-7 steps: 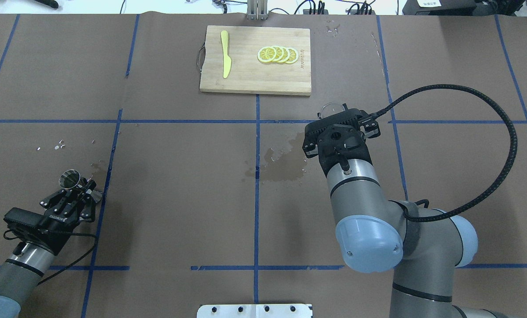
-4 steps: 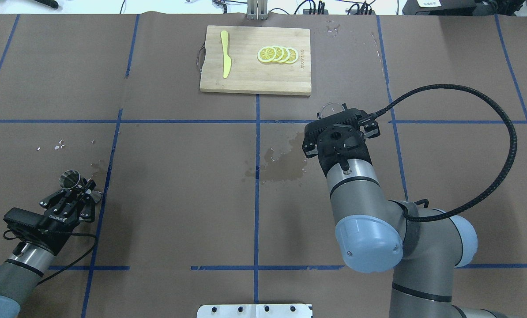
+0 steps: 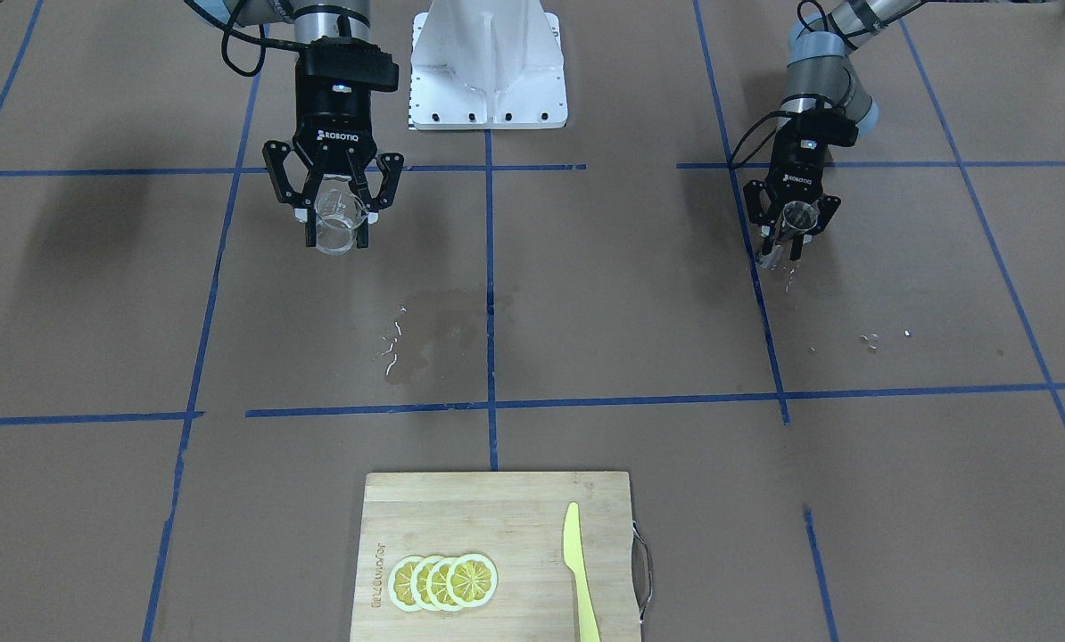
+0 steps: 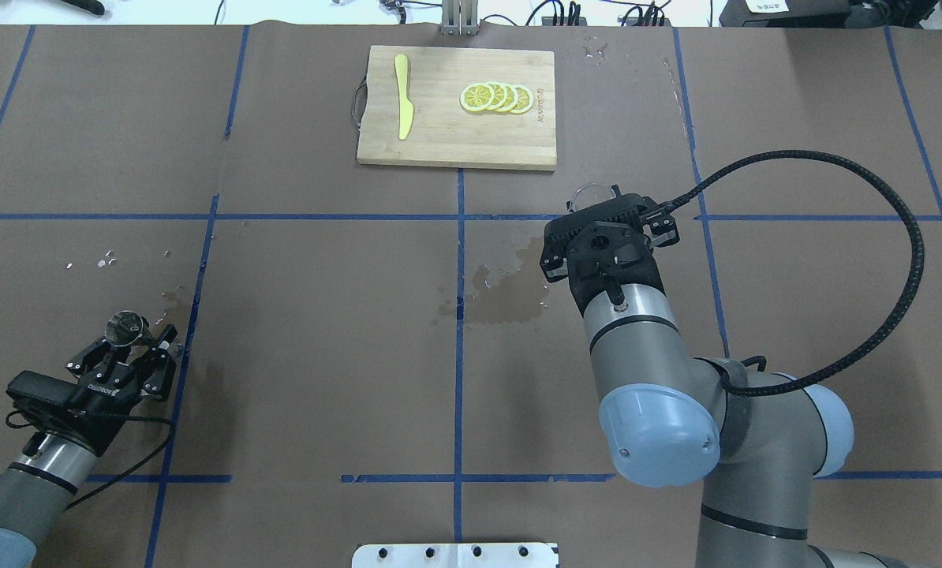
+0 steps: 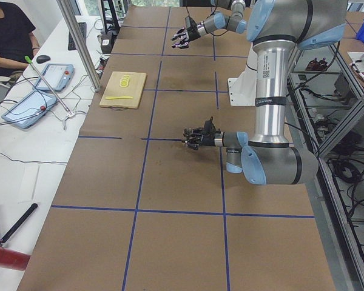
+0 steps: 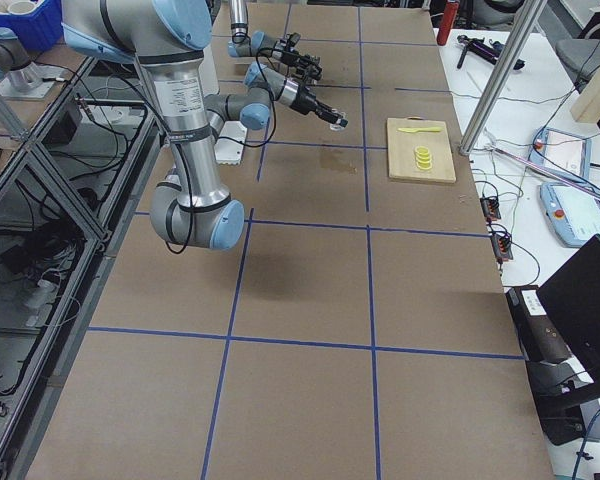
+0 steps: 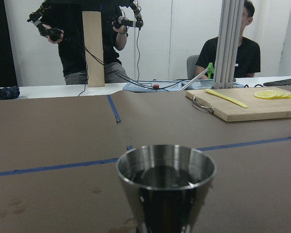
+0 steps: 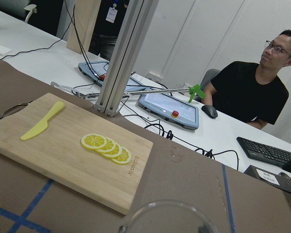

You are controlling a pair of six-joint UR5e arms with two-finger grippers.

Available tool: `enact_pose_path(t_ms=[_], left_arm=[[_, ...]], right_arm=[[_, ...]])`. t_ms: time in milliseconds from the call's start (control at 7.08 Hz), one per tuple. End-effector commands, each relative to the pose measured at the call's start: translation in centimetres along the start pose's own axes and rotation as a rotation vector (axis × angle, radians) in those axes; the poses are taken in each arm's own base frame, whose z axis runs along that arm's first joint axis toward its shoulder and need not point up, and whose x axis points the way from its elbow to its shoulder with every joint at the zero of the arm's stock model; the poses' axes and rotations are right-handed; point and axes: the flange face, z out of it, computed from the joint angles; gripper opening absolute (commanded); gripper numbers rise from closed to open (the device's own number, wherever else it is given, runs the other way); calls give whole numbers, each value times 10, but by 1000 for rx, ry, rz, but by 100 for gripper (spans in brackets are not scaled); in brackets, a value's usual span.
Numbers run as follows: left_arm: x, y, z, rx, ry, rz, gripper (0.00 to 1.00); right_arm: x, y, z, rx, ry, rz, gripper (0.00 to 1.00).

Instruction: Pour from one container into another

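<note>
Left end effector (image 3: 784, 239) opening around jigger (image 7: 166, 194), interior wrist-view only; right end effector (image 3: 336, 234) tight on glass cup (image 3: 334, 223).

Left arm (image 4: 39, 472) and right arm (image 4: 637, 331) reach forward, right jaws clamped, left jaws opening.

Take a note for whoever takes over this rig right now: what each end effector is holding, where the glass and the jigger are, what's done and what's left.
Right end effector: shut on the glass cup, held upright near mid-table.
Left end effector: opening around the metal jigger, upright, far out on the robot's left.
Done: only the glass cup is grasped. There is a wet patch at the table's centre.
Left: the two are well apart, so bring the cup over the jigger and tip it. The left wrist view hints at liquid in the jigger, but I cannot be sure.
</note>
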Motion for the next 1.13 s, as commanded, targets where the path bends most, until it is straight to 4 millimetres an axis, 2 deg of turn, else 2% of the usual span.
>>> enact_pose_path(t_ms=[0, 141, 283, 565, 707, 989], left_arm=[[0, 0, 0, -1, 1, 0, 61], [0, 0, 0, -16, 14, 1, 69], [2, 2, -2, -60, 54, 7, 70], [-1, 4, -7, -130, 107, 19, 70], [-13, -3, -17, -172, 134, 31, 70], [-14, -8, -25, -268, 177, 67, 70]], right_arm=[[0, 0, 0, 0, 0, 0, 3], [0, 0, 0, 0, 0, 0, 3], [0, 0, 0, -1, -2, 1, 3], [-1, -1, 0, -2, -4, 2, 3], [1, -2, -1, -1, -4, 5, 2], [1, -2, -1, -1, -4, 4, 3]])
